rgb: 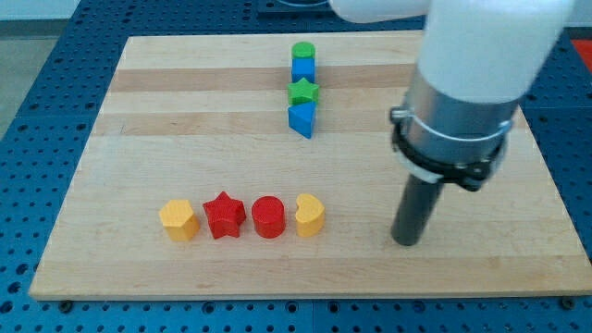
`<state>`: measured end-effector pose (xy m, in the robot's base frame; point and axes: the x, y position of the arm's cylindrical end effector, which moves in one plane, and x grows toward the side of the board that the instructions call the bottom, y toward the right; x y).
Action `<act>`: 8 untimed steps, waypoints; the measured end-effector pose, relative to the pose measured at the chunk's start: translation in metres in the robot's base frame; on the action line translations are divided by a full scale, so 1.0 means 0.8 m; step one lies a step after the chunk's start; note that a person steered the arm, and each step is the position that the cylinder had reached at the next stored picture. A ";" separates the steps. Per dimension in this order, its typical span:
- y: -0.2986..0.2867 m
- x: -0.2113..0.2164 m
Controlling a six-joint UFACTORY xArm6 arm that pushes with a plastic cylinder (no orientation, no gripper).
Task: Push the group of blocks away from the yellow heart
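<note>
My tip (pixel 406 240) sits on the wooden board (pixel 185 111) at the view's lower right, to the right of the bottom row and apart from it — a bare rod, grasping nothing, touching no block. The yellow heart (pixel 309 215) is the nearest piece, at the right end of that row. Leftward from it run a red cylinder (pixel 268 217), just beside the heart, then a red star (pixel 224 215), then a yellow block (pixel 178 220) whose exact shape I can't make out. Well apart, near the view's top, a second column stands packed together — green cylinder (pixel 303 51), blue cube (pixel 303 69), green star (pixel 303 92), and a blue block (pixel 302 119) at the bottom.
</note>
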<state>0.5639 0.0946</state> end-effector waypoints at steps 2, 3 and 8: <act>-0.032 -0.015; -0.032 -0.016; -0.092 -0.019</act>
<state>0.5488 0.0211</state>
